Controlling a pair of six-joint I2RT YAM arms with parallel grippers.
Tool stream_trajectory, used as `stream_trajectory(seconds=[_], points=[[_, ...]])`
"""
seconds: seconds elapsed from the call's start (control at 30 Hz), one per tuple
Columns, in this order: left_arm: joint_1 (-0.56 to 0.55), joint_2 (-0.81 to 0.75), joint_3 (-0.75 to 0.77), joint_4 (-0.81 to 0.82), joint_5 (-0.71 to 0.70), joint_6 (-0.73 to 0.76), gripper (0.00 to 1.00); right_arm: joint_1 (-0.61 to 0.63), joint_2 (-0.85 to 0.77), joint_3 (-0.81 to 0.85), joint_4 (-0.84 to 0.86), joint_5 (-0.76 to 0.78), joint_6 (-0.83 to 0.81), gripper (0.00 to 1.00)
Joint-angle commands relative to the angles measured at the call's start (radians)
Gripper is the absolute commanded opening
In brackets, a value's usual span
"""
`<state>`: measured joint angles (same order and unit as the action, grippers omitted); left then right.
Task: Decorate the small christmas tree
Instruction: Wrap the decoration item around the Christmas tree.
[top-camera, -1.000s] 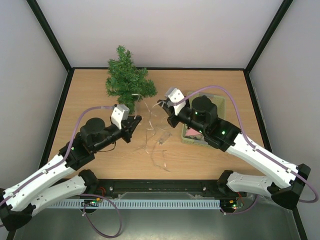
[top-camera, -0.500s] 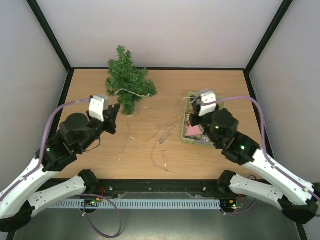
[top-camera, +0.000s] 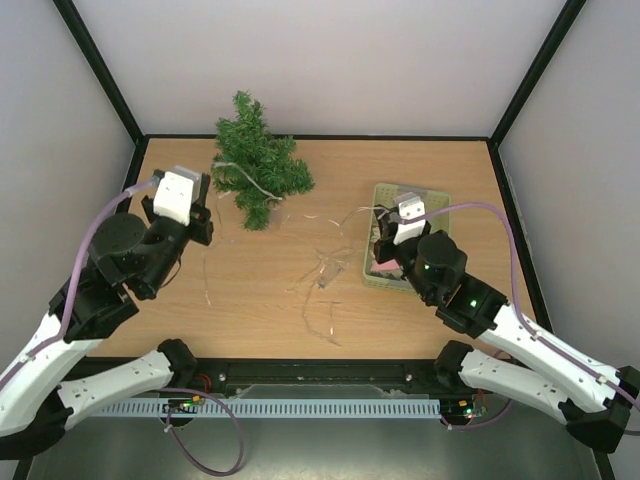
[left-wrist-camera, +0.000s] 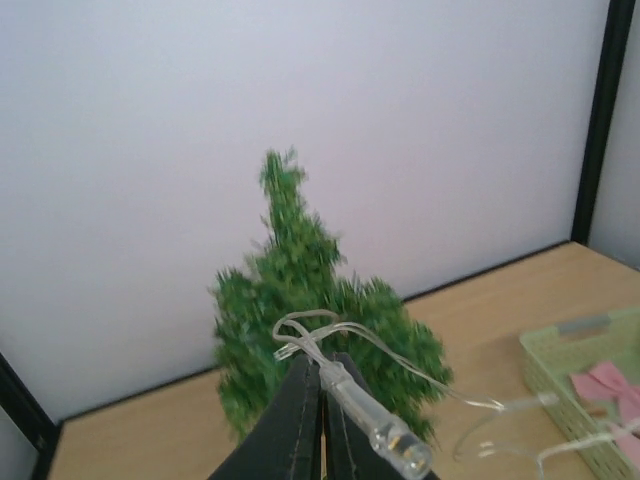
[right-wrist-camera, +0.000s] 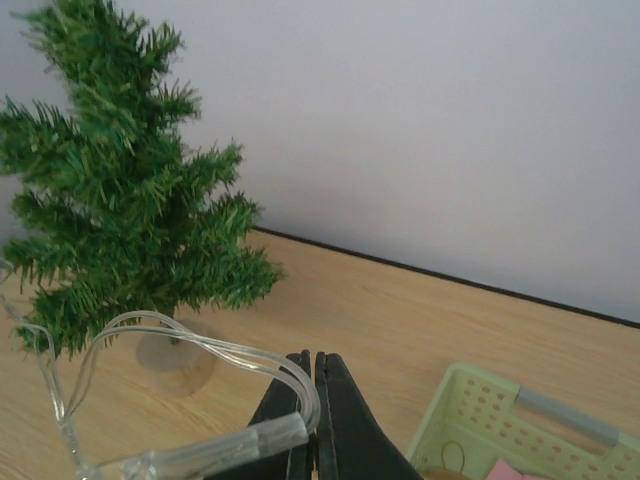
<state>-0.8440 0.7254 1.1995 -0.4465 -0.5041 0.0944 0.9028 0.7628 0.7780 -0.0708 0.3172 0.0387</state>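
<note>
Upper left of frame: small christmas tree (top-camera: 255, 172) upright on wooden table (top-camera: 260, 300). Clear light string (top-camera: 322, 268) crosses its lower branches, with loose strands trailing over table centre. Left gripper (top-camera: 205, 205) sits just left of tree. Right gripper (top-camera: 388, 228) hangs over left side of pale green basket (top-camera: 440, 200), right of centre

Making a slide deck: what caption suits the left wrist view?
Left gripper shut on a clear light string, facing the small christmas tree; pale green basket at frame right.

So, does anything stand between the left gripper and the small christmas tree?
Nothing visible does. The left gripper, shut on the clear light string, faces the small christmas tree directly; only that string runs between them.
</note>
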Motion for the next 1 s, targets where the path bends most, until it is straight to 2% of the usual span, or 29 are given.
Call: stream_trajectory(seconds=[0.0,0.27,0.43,0.53,0.63,0.83,0.97], points=[[-0.004,0.110,0.145,0.122,-0.063,0.152,0.03,0.001,-0.037,0.061,0.108,0.033,-0.017,0.02],[-0.001,0.314,0.427,0.169,0.002,0.102,0.02,0.001,0.046,0.233,0.179,0.043,-0.088,0.02],[0.015,0.428,0.565,0.233,0.129,0.057,0.02,0.001,0.135,0.331,0.208,0.150,-0.196,0.02],[0.052,0.522,0.674,0.233,0.221,0.036,0.02,-0.003,0.197,0.365,0.259,0.260,-0.279,0.02],[0.100,0.617,0.777,0.234,0.281,0.007,0.02,-0.015,0.238,0.417,0.263,0.294,-0.307,0.02],[0.262,0.685,0.802,0.351,0.435,-0.157,0.02,-0.100,0.287,0.474,0.265,0.276,-0.327,0.02],[0.345,0.707,0.806,0.401,0.444,-0.180,0.02,-0.173,0.301,0.491,0.244,0.202,-0.304,0.02]])
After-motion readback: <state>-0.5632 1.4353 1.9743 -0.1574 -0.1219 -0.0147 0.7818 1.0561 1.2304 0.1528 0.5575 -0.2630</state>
